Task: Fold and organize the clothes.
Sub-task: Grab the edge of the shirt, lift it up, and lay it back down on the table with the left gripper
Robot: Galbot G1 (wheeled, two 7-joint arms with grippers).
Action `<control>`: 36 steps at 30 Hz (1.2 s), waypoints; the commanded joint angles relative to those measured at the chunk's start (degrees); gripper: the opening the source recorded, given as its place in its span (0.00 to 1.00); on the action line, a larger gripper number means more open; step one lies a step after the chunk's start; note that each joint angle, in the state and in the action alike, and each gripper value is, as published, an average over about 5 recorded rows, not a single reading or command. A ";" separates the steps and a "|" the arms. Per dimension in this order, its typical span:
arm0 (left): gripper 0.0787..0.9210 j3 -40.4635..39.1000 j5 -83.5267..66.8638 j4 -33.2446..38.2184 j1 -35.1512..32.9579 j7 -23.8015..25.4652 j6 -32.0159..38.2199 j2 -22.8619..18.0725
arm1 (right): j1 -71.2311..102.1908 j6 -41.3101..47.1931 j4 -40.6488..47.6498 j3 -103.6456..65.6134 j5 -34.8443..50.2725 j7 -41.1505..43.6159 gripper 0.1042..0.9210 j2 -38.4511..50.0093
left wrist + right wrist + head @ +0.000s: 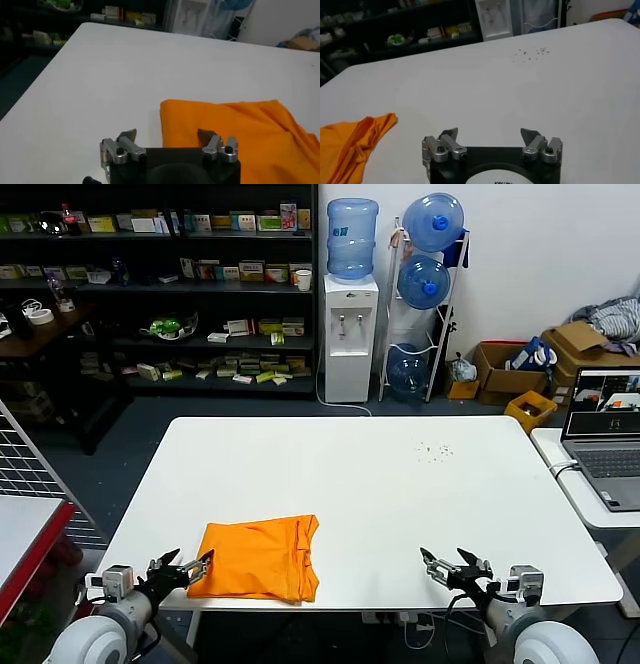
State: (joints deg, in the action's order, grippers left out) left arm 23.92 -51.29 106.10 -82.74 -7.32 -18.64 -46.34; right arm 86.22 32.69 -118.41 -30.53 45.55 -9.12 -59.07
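1. A bright orange cotton T-shirt lies folded into a rough rectangle on the wide white rectangular bench, close to the near edge on the robot's left side — its layered edges and loose folds gather along the side facing the bench's middle.
2. The left claw sits low at the near edge, just beside the shirt's near left corner; in the left wrist view the left claw has its two metal fingers spread apart with nothing between them, and the orange cloth lies just ahead of them, under the finger on that side.
3. The right claw rests at the near edge on the robot's right, well apart from the shirt; in the right wrist view the right claw stands with fingers spread wide and empty over bare white surface, while a corner of the orange fabric shows far off to one side.
4. A scatter of small dark specks marks the bench toward its far right.
5. Beyond the bench stand a white water dispenser topped with a blue bottle, a rack of blue water bottles and dark shelving stacked with small boxes
6. An open grey laptop sits on a side table to the robot's right — behind it, brown cardboard boxes
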 commanded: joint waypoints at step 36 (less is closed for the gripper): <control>0.04 -0.99 0.01 0.87 1.47 0.95 0.26 -2.51 | 0.38 0.13 -0.12 -0.01 0.16 -0.32 0.88 0.21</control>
State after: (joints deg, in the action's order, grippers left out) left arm 22.23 -51.21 103.66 -80.62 -5.40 -18.02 -49.36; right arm 86.64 32.84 -118.57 -30.58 45.67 -9.43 -58.90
